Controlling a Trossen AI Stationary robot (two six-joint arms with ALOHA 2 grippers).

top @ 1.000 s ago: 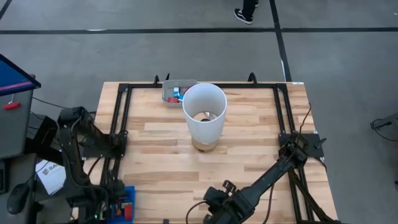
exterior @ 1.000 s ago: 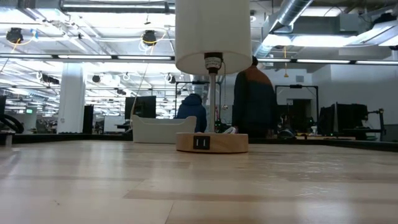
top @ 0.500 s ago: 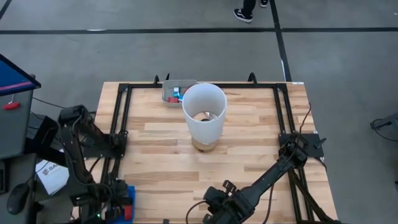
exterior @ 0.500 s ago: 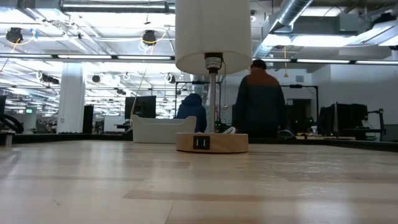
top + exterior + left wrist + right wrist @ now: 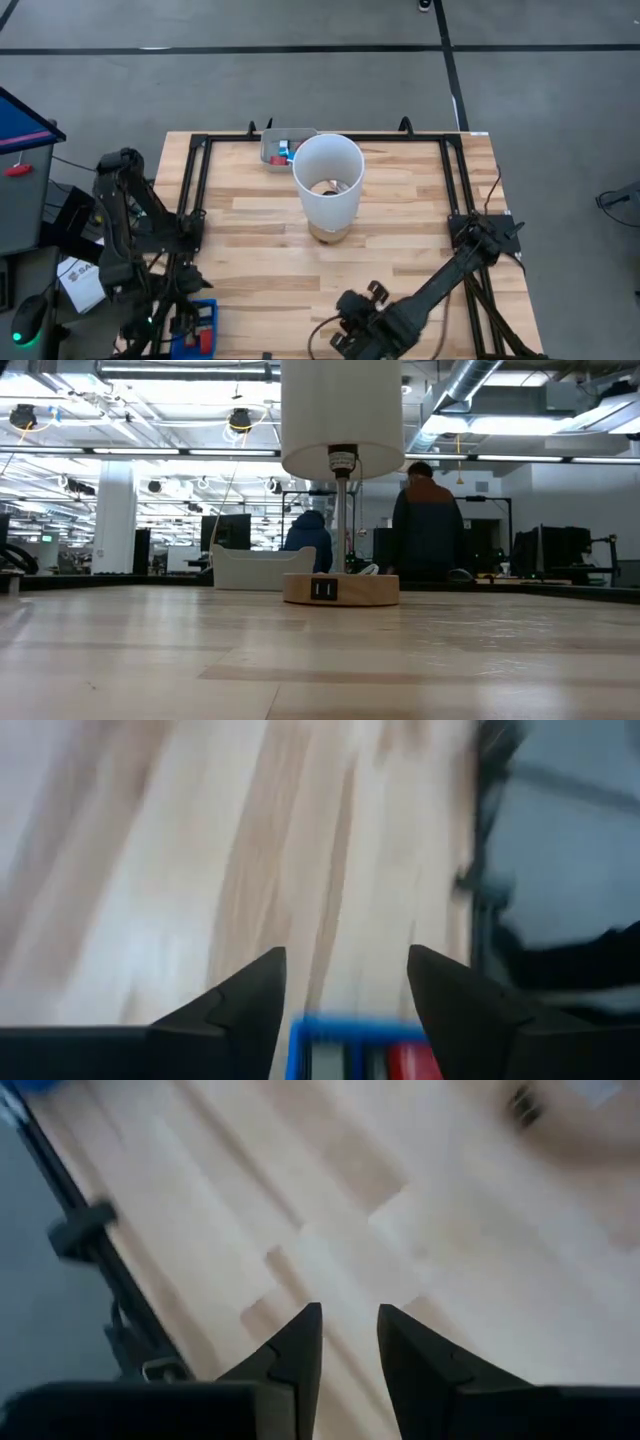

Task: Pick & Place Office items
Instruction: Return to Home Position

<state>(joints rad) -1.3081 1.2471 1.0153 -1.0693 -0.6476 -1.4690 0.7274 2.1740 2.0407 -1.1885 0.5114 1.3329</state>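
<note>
Now the left gripper point(image 5: 345, 955) hangs spread and empty near the red office item point(image 5: 415, 1062).

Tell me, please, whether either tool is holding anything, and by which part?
Nothing is held. The left tool and the right tool each show an empty gap between their fingers.

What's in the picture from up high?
A tall white cylinder stands in the middle of a light wooden table. Beyond it sits a grey tray with tiny red and blue pieces. The dark left arm is by a blue tray, the right arm opposite.
</note>
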